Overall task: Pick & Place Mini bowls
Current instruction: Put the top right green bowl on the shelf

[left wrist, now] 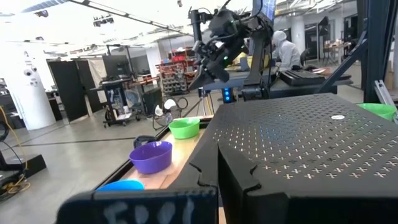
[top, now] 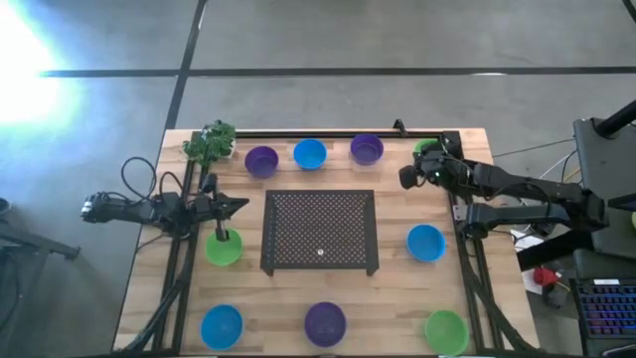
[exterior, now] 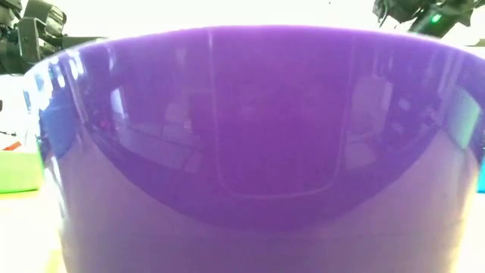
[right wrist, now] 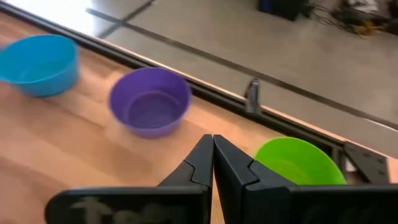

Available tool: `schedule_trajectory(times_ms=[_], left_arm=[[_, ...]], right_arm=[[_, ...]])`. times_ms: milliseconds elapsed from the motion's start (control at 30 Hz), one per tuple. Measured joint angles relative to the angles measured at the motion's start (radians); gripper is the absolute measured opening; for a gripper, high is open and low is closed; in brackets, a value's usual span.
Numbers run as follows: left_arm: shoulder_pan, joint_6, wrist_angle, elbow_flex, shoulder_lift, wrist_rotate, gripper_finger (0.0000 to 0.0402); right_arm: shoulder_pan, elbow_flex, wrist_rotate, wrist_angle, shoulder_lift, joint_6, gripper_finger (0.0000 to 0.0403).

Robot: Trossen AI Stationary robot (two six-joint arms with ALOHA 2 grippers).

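Nine mini bowls sit rim-up on the wooden table point(top: 149, 298), open sides facing upward; being round, none has a long axis or points any way. Along the far edge a purple bowl point(top: 261, 160), a blue bowl point(top: 310, 153) and a second purple bowl point(top: 367, 149) stand in a row, apart from each other, with a green bowl point(top: 426, 148) at the far right corner partly hidden under the right arm. Another green bowl point(top: 224, 247) sits just left of the black mesh stand point(top: 320, 231), and a blue bowl point(top: 425, 242) sits to the stand's right. Along the near edge stand a blue bowl point(top: 221, 325), a purple bowl point(top: 325, 322) and a green bowl point(top: 446, 331). That near purple bowl fills almost the whole low view, blocking the table behind it. The raised stand sits in the middle of the table, with bowls around it on all sides. A small leafy plant point(top: 210, 141) stands at the far left corner, near the first purple bowl. The left gripper point(top: 231, 207) hangs at the left side of the table, just above the green bowl beside the stand; its fingers are together. The right gripper point(right wrist: 212, 155) hovers over the far right corner with its fingers pressed together on nothing, the green bowl just beside its tips and the second purple bowl a little farther off.
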Motion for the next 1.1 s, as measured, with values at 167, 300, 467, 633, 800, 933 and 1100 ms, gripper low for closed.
schedule_trajectory(times_ms=[167,300,467,633,800,933,1100], left_arm=[[0.000,0.000,0.006,0.000,0.000,0.000,0.0000],[0.000,0.000,0.009,0.000,0.000,0.000,0.0000],[0.000,0.000,0.011,0.000,0.000,0.001,0.0000],[0.001,0.000,0.011,0.000,0.000,0.002,0.0000],[0.001,0.006,0.012,0.000,0.000,0.002,0.0000],[0.001,0.006,0.013,0.000,0.000,0.002,0.0000],[0.001,0.006,0.013,0.000,0.000,0.002,0.0000]], right_arm=[[-0.047,-0.001,0.008,0.002,0.048,-0.011,0.0008],[-0.077,-0.005,0.009,0.002,0.092,-0.003,0.0008],[-0.108,-0.005,0.009,0.009,0.132,0.050,0.0008],[-0.134,-0.005,0.004,0.009,0.135,0.052,0.0009],[-0.167,-0.005,-0.005,0.007,0.119,0.054,0.0021],[-0.200,-0.005,-0.046,0.007,0.117,0.054,0.0054],[-0.255,-0.005,-0.144,0.006,0.119,0.056,0.0099]])
